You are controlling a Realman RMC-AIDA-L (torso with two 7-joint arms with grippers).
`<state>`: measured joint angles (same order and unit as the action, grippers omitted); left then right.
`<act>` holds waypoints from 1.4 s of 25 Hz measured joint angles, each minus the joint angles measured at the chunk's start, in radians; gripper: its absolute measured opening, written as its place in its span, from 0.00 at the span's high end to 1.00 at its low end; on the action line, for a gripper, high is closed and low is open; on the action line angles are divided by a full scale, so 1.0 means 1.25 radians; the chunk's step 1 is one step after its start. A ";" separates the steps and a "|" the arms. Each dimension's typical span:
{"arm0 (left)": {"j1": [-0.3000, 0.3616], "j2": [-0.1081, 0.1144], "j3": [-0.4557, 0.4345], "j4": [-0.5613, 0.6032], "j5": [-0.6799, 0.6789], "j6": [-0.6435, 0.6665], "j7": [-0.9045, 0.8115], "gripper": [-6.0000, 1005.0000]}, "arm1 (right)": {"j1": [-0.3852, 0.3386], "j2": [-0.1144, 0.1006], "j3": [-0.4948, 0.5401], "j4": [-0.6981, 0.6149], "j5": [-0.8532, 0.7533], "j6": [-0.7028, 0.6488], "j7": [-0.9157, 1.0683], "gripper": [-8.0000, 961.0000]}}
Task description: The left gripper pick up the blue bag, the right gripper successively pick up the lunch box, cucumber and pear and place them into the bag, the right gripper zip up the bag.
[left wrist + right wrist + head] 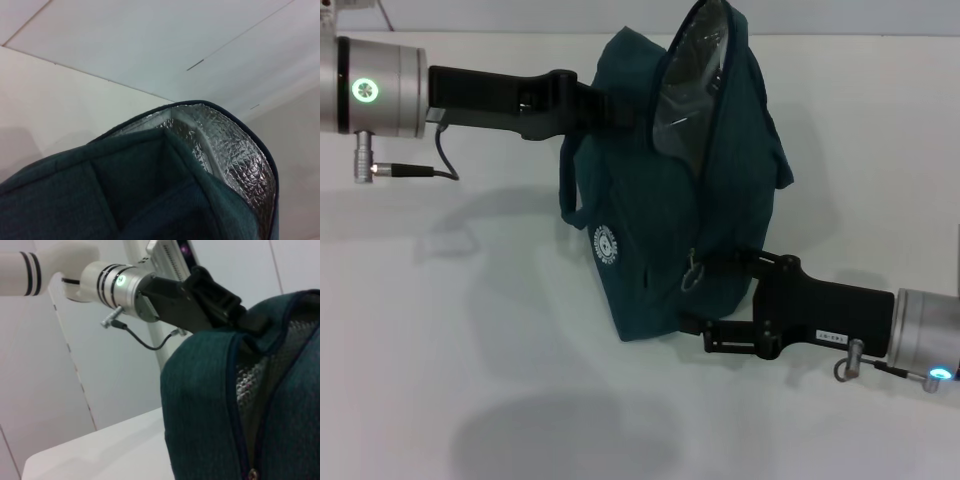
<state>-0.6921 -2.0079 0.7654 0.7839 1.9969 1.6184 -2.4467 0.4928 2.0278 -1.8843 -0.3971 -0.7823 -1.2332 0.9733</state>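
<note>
The blue bag (650, 210) hangs tilted above the white table (470, 330). Its top is open and shows silver lining (695, 80). My left gripper (615, 108) is shut on the bag's upper edge and holds it up; it also shows in the right wrist view (235, 315). My right gripper (698, 292) is open at the bag's lower right end, one finger on each side of that end, next to the zip pull (691, 272). The zip line (252, 460) shows in the right wrist view. The lunch box, cucumber and pear are out of view.
The table runs to a pale wall (520, 15) at the back. The bag's shadow (560, 440) lies on the table in front. A cable (440, 160) hangs from the left wrist.
</note>
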 joint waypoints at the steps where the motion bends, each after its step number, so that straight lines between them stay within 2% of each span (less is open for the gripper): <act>1: -0.001 0.000 0.000 0.000 0.000 0.000 0.000 0.95 | 0.005 0.000 -0.004 0.000 0.000 0.000 0.000 0.09; 10: -0.005 0.001 0.003 0.000 0.000 0.001 0.000 0.95 | 0.043 0.000 -0.066 -0.005 0.006 0.013 0.002 0.09; 26: -0.004 0.001 0.002 0.000 0.002 0.001 0.000 0.95 | 0.041 0.000 -0.083 -0.023 0.026 0.049 0.003 0.09; 35: 0.000 0.004 0.000 0.000 0.001 0.000 0.001 0.95 | 0.016 0.000 -0.073 -0.022 0.028 0.040 0.002 0.14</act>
<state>-0.6917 -2.0032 0.7654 0.7839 1.9984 1.6187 -2.4452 0.5130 2.0278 -1.9760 -0.4250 -0.7475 -1.1832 0.9758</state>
